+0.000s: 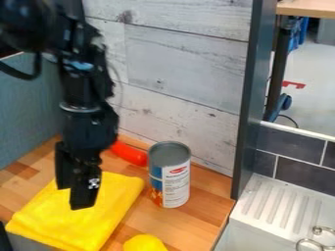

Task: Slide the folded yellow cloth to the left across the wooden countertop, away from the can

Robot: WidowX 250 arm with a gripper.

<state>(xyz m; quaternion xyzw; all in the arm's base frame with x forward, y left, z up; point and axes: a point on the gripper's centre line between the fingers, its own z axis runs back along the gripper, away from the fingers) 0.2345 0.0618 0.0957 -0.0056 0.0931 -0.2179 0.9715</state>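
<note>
The black gripper (pixel 73 198) hangs at the left, pointing down over a folded yellow cloth (pixel 108 203). Its two fingers stand apart, one tip lower in the view than the other, and I see nothing held between them. Whether the tips touch the cloth I cannot tell. To the right of the cloth a can (pixel 175 181) with a white, blue and orange label stands upright. Behind it on the left lies a red object (pixel 130 153), partly hidden by the arm. A rounded yellow object (pixel 144 243) is cut off by the bottom edge.
A pale plank wall (pixel 183 63) rises behind the wooden counter (pixel 203 215), with a blue-grey panel (pixel 26 108) at the left. A dark upright post (pixel 252 98) borders the counter. Right of it are a white ridged drainboard (pixel 262 220) and metal rings (pixel 311 241).
</note>
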